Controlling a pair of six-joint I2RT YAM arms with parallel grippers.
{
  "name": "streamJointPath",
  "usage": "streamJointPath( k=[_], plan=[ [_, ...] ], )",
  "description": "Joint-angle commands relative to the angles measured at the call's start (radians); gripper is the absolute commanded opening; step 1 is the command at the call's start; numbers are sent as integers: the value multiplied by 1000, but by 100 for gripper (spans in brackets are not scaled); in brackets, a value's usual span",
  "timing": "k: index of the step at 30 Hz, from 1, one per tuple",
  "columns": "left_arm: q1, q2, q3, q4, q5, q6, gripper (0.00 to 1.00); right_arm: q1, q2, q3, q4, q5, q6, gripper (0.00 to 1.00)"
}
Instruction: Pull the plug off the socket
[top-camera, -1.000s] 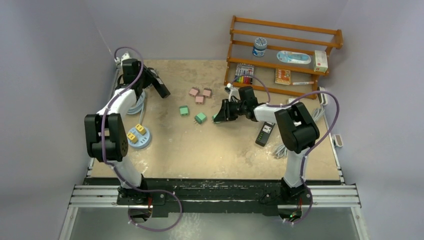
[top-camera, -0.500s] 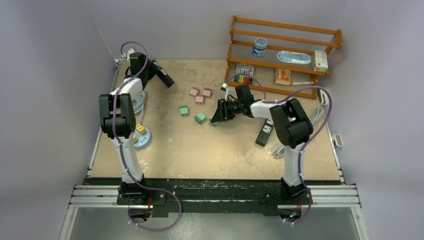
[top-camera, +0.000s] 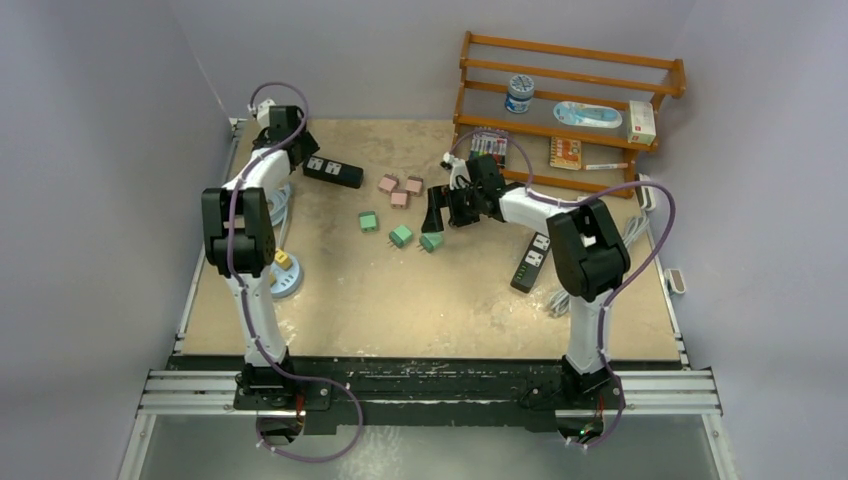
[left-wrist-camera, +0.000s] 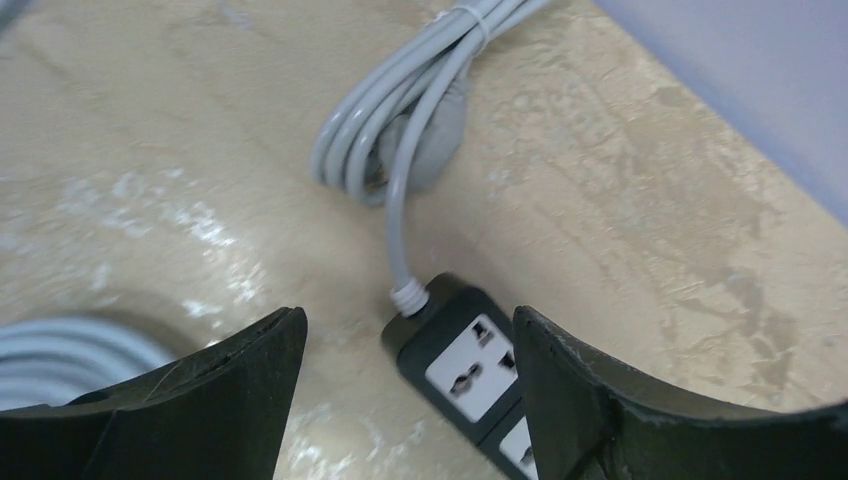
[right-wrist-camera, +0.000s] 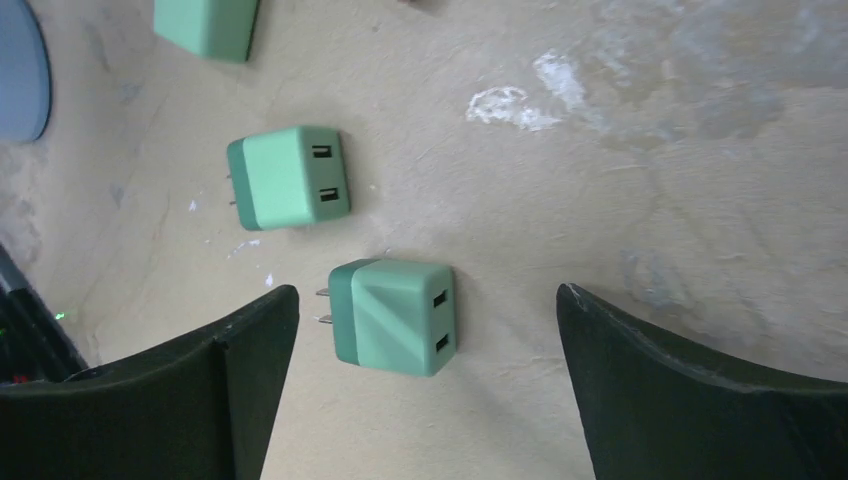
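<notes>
Lying loose on the table (top-camera: 400, 300), the green plug (right-wrist-camera: 393, 317) rests on one flat side with its two metal prongs pointing sideways. It is apart from any socket and sits directly beneath the right gripper (right-wrist-camera: 428, 300), whose jaws are spread wide on either side of it and hold nothing.

It looks like a small, rigid plastic cube: light, smooth and probably a little slippery, but not fragile. Its pale mint body has a darker green band at the prong end and two slots in the opposite face. I judge the best hold to be across two opposite flat sides of the body, clear of the prongs.

A second green plug (right-wrist-camera: 288, 177) of the same shape lies just beside it.

Well apart, at the table's far left, the power strip (left-wrist-camera: 470, 370) lies flat. It is a hard black bar with white socket faces, and the ones in view are empty. Its stiff grey cable (left-wrist-camera: 400, 110) is bundled in loops. The left gripper (left-wrist-camera: 408, 318) hangs over it, jaws parted and empty.
</notes>
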Motion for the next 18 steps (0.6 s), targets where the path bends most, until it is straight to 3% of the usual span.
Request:
streamJointPath(
  k=[1,5,8,13,16,18],
  plan=[
    [-23,-147,86,-143,-209,95,75,-2,-72,40,-66,196,-26,100],
    [-23,-258,125,-222,-276,136,77,-1,-145,30,-43,297,-27,100],
    [-23,-406,50,-130,-257,217,78,5,-236,-3,45,376,-26,100],
    [-7,-751,-309,194,47,418,80,50,-250,46,140,368,-36,100],
    [6,-846,-349,44,395,638,81,131,-196,115,153,385,-54,100],
    [35,-872,-346,-69,595,706,81,202,-165,153,172,405,-89,100]
  ],
)
